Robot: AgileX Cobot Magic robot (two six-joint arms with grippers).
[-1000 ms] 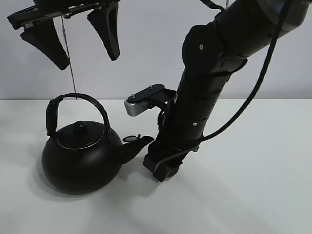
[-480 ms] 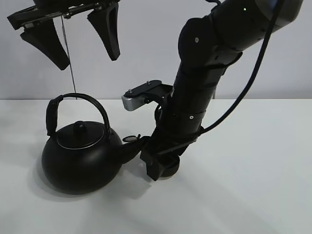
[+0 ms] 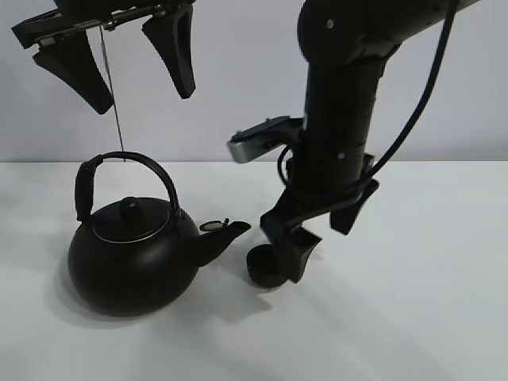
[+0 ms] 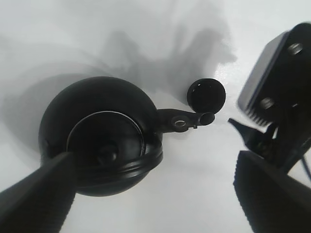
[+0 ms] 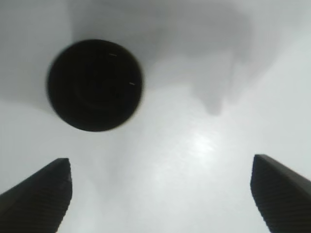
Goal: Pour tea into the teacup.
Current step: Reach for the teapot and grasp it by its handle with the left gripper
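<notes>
The small black teacup (image 3: 264,268) stands on the white table just right of the spout of the big black kettle (image 3: 131,254). My right gripper (image 3: 321,236) is open and empty, a little above and to the right of the cup, not touching it. In the right wrist view the cup (image 5: 95,85) lies beyond the open gripper (image 5: 160,191), off to one side. My left gripper (image 3: 131,67) is open and empty, high above the kettle's arched handle. The left wrist view shows the kettle (image 4: 102,136), the cup (image 4: 206,94) and the open gripper (image 4: 153,194).
The white table (image 3: 413,317) runs across the whole view, with a pale wall behind. The right arm's wrist camera housing (image 3: 258,140) juts out above the spout. The right arm (image 4: 279,97) also shows at the edge of the left wrist view.
My right gripper has opened, let go of the teacup and risen up and to the right. The cup now stands alone by the spout. The left arm and kettle have not moved.
</notes>
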